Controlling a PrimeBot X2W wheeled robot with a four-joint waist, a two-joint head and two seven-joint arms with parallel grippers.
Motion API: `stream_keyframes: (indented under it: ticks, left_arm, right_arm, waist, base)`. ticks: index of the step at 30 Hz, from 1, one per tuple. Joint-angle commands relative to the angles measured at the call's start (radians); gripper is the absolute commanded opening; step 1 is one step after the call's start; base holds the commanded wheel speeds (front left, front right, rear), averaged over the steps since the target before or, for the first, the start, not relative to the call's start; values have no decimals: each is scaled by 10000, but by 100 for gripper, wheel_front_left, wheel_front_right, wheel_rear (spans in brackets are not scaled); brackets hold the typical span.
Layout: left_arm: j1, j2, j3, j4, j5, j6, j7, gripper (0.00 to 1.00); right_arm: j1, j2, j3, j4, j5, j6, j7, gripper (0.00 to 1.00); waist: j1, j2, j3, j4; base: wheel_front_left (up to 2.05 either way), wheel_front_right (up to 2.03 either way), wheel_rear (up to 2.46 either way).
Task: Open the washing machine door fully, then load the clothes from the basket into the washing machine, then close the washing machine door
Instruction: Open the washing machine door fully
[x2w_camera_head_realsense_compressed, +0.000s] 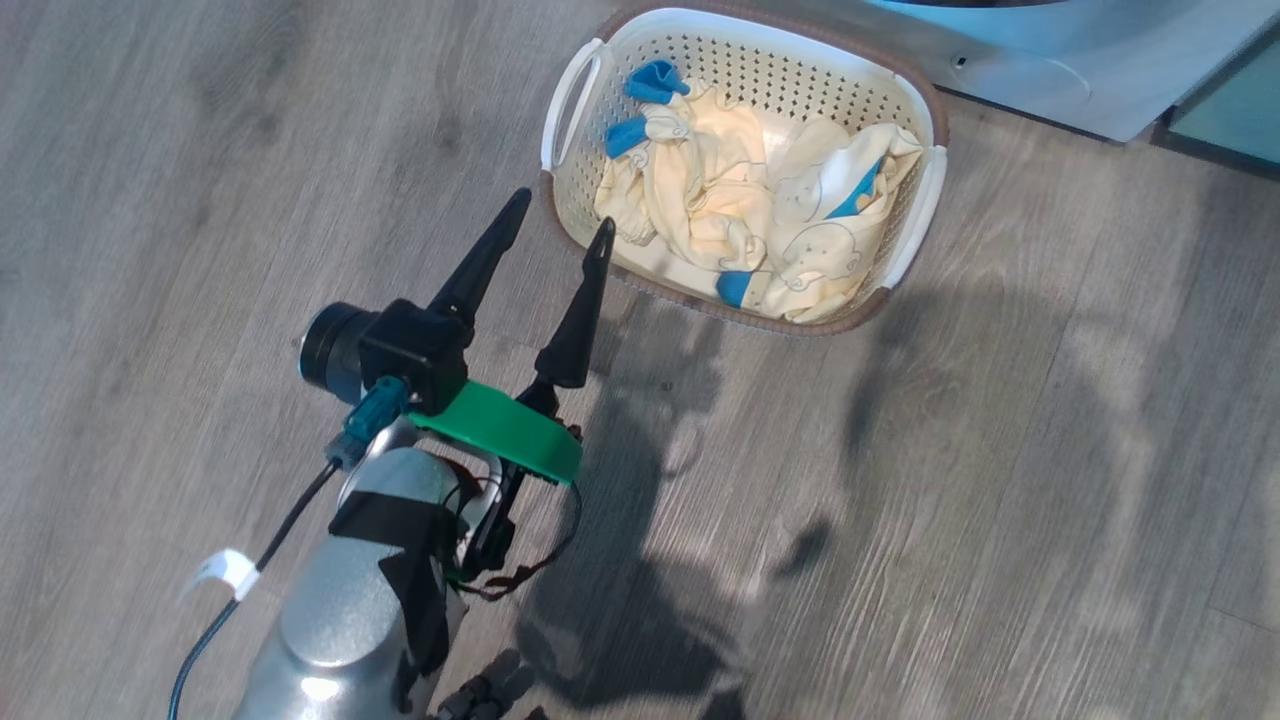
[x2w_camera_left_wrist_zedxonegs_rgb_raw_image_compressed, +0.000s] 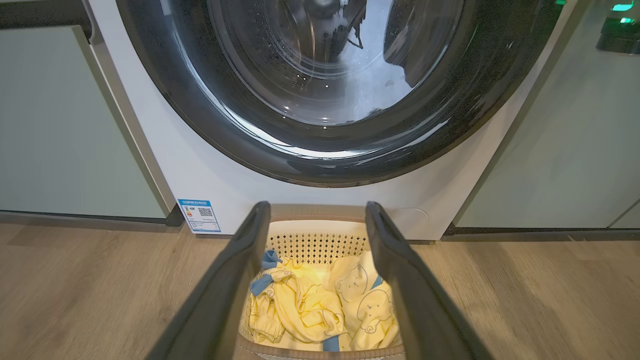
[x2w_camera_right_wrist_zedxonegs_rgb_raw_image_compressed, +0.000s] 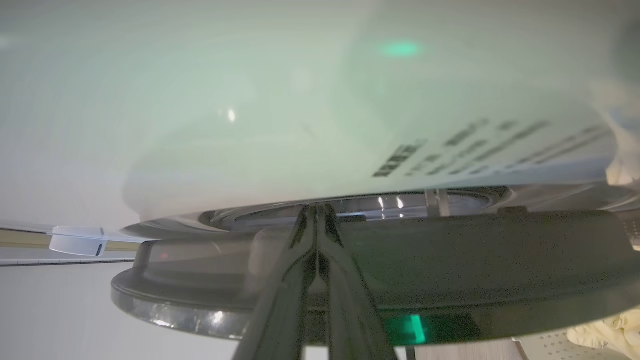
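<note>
- The left claw (x2w_camera_head_realsense_compressed: 562, 210) hangs over the wooden floor (x2w_camera_head_realsense_compressed: 1000, 450) with its two dark fingers spread wide and nothing between them.
- In the head view the basket (x2w_camera_head_realsense_compressed: 760, 65) stands on the floor at about 1 o'clock from that claw, with the claw's tips near the basket's near left rim; whether they touch it cannot be told.
- The clothes (x2w_camera_head_realsense_compressed: 740, 200) lie heaped inside the basket, pale yellow with blue trim.
- A corner of the white washing machine (x2w_camera_head_realsense_compressed: 1050, 70) shows at 1 o'clock in the head view, just beyond the basket.
- In the left wrist view the left claw (x2w_camera_left_wrist_zedxonegs_rgb_raw_image_compressed: 317, 205) frames the basket (x2w_camera_left_wrist_zedxonegs_rgb_raw_image_compressed: 315, 245) and the clothes (x2w_camera_left_wrist_zedxonegs_rgb_raw_image_compressed: 320, 305) between its open fingers.
- Straight ahead, at 12 o'clock, rises the washing machine (x2w_camera_left_wrist_zedxonegs_rgb_raw_image_compressed: 220, 175) with its glossy black washing machine door (x2w_camera_left_wrist_zedxonegs_rgb_raw_image_compressed: 200, 115).
- A blue energy label (x2w_camera_left_wrist_zedxonegs_rgb_raw_image_compressed: 199, 216) sits at 9 o'clock from the basket, and pale green cabinets (x2w_camera_left_wrist_zedxonegs_rgb_raw_image_compressed: 60, 125) flank the machine.
- The right claw (x2w_camera_right_wrist_zedxonegs_rgb_raw_image_compressed: 316, 207) is closed, fingers pressed together and holding nothing.
- Its tips lie at the seam between the dark washing machine door (x2w_camera_right_wrist_zedxonegs_rgb_raw_image_compressed: 475, 270) and the white washing machine (x2w_camera_right_wrist_zedxonegs_rgb_raw_image_compressed: 300, 125) front; contact cannot be told.
</note>
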Motion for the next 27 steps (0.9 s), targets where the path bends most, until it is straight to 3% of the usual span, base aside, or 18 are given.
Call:
stream_keyframes:
  ticks: [1, 14, 27]
  left_arm:
    - [-180, 174, 261, -349, -48, 82, -61, 100]
    - [-237, 174, 188, -317, -138, 208, -61, 100]
    - [-237, 174, 223, -281, -148, 218, -61, 100]
  right_arm:
    - [-546, 152, 88, -255, -86, -27, -38, 0]
    - [-707, 165, 162, 81, -375, -27, 225, 0]
    - [-297, 235, 166, 67, -333, -27, 1317, 0]
  waist:
    - [0, 0, 38, 25]
    - [0, 0, 79, 27]
    - [0, 0, 17, -104]
  base:
    - [0, 0, 0]
    - [0, 0, 0]
    - [0, 0, 0]
